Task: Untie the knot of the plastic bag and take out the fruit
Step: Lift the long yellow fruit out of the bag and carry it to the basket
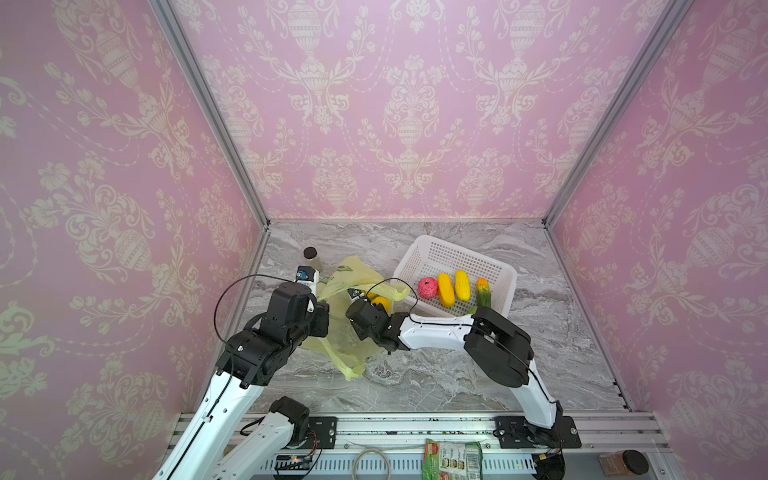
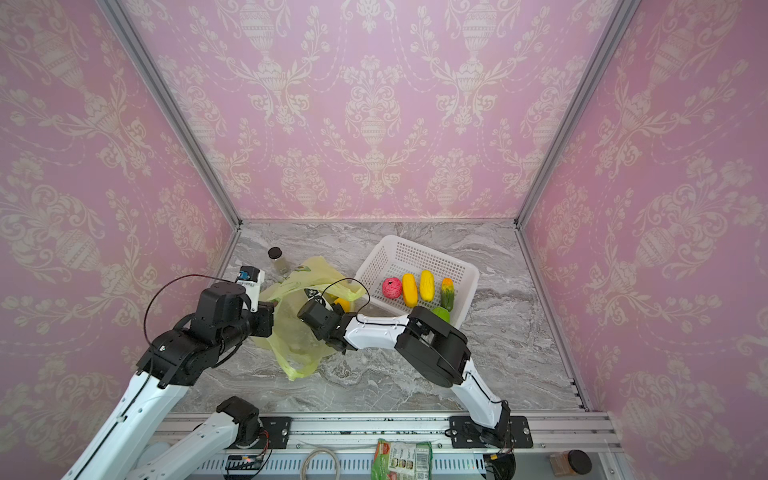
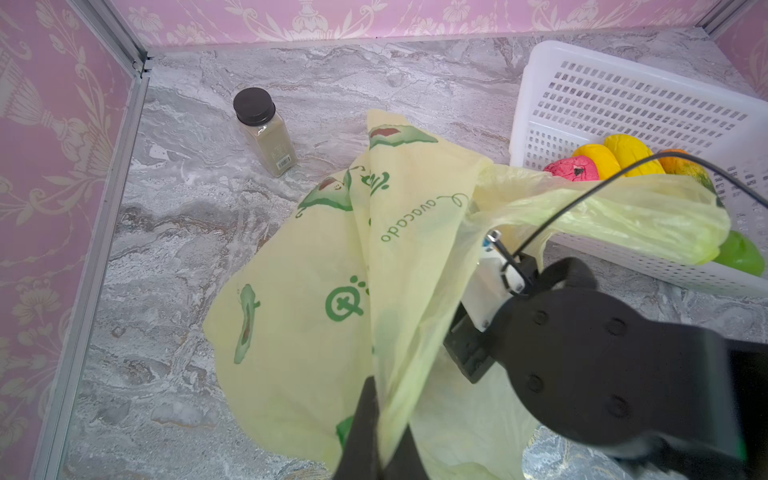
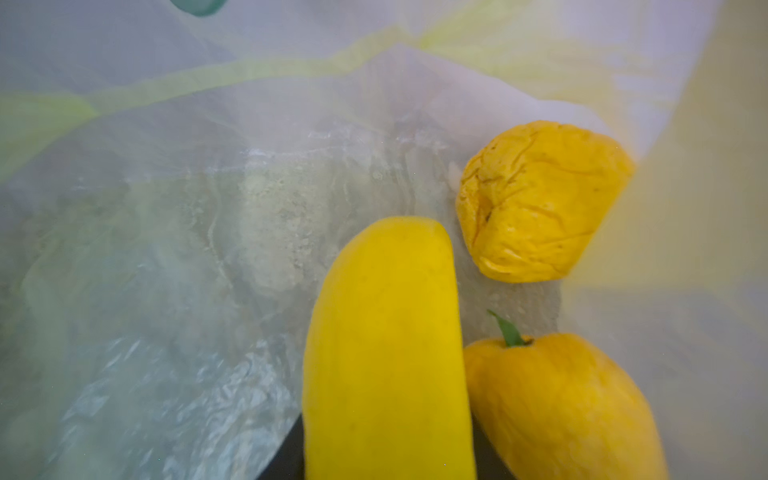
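Left rail (image 3: 102, 232) runs tight beside the left arm, so there is little room on that side. Bottle (image 1: 311, 259) stands upright near the back-left corner, just beside the bag's far edge. Left hand (image 3: 384, 440) is pinched together on a fold of the bag (image 1: 357, 274), with the film tented up to it. The rest of the bag lies on the surface (image 1: 436, 374) left of centre, mouth open toward the basket, one loop (image 1: 353, 372) trailing to the near side. Right hand (image 4: 386, 457) is inside the mouth, reaching in from the right. Its jaws sit apart either side of a yellow oblong (image 4: 386, 332); can't tell if they actually clamp it. Also in the bag: a wrinkled round (image 4: 540, 199) and a yellow fruit with a leaf, the leafy one against the oblong. Basket (image 1: 461, 259) sits right of the bag, bag edge up at its left wall. It holds a pink ball (image 1: 428, 288), two oblongs (image 1: 445, 289) and a green-orange piece (image 1: 482, 293) in a row. A green pepper (image 2: 441, 313) lies at its near wall, partly under the right arm. Open surface runs along the near edge and from the basket out to the right rail (image 1: 587, 316).
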You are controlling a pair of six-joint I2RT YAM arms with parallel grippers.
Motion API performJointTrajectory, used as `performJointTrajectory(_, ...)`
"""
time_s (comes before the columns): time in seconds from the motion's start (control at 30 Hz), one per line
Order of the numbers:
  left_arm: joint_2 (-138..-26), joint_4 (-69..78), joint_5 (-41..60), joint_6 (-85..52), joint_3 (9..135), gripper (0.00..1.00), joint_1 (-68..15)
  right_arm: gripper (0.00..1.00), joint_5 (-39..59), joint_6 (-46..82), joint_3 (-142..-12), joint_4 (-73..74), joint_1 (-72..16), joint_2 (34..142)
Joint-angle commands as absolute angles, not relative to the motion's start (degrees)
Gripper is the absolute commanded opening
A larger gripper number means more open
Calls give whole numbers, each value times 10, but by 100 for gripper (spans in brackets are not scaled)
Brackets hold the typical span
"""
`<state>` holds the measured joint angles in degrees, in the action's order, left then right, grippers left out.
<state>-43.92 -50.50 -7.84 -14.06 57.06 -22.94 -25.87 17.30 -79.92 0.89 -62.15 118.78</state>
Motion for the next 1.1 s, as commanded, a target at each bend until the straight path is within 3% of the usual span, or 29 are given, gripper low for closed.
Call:
performJointTrajectory(0.0, -440, -512, -83, -149, 565, 0, -229, 24, -256, 144, -735, 113, -641, 1101)
performJointTrajectory(0.33, -444, -512, -83, -149, 566, 0, -229, 18, -246, 116, -550, 245, -673, 909)
performJointTrajectory(0.67, -446, -512, -83, -149, 565, 0, -230, 15, -420, 119, -335, 403, -639, 708)
performJointTrajectory(0.87, -445, -512, -84, -149, 565, 0, -230, 16, -380, 260, -309, 275, -498, 645)
performJointTrajectory(1.07, -446, -512, -86, -150, 565, 0, -230, 14, -313, 358, -398, 78, -376, 717)
